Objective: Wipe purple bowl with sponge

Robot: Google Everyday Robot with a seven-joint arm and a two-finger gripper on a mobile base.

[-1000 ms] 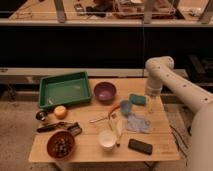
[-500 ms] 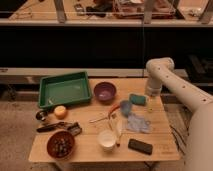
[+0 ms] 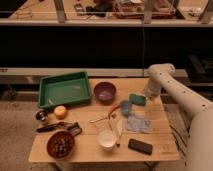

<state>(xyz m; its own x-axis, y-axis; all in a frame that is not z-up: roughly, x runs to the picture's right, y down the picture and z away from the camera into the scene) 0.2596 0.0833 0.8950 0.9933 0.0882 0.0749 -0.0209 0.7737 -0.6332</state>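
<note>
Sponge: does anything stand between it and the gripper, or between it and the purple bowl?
Nothing visible. The gripper hangs close beside the sponge; only bare tabletop separates the sponge from the purple bowl. A small blue object sits just off that line, nearer the camera.

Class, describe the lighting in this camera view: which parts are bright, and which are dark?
Camera view: warm light falls on the wooden table; the background is dark; the pale pincer, beside the sponge, and white cup look brightest.
</note>
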